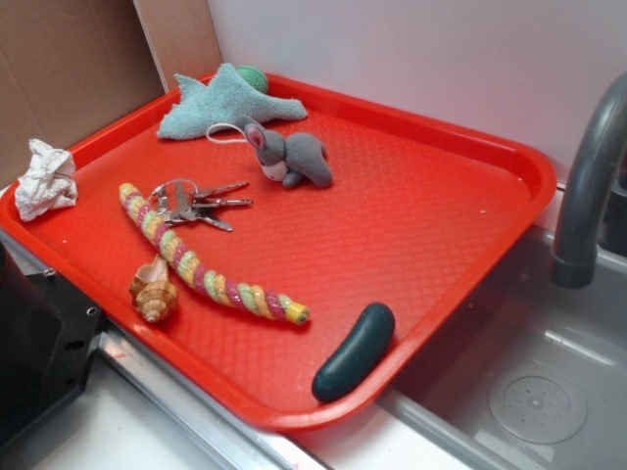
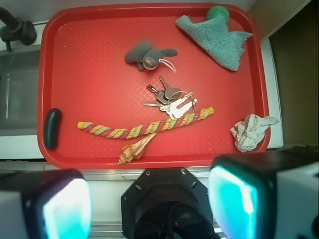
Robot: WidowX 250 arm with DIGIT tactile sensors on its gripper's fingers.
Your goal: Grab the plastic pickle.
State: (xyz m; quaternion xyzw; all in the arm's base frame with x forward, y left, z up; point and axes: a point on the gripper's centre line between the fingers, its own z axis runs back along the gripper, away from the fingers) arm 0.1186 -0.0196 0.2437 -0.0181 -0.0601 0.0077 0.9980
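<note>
step: approach not begun; gripper (image 2: 149, 199) hovering lower frame, fingers spread wide, holding nothing
target: smooth dark teal-green plastic pickle (image 2: 52, 128) lying left edge of red plastic tray (image 2: 99, 30)
next: needing travel left, then descending

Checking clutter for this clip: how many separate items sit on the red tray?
8: plastic pickle at one rim, rope, seashell, keys, toy mouse, cloth over a green ball, crumpled paper on the opposite rim.

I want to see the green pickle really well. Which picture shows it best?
The exterior view shows the pickle best: it is big and near, lying against the red tray's front rim. In the wrist view the pickle is small and dark at the tray's left edge, though its whole outline shows from above.
</note>
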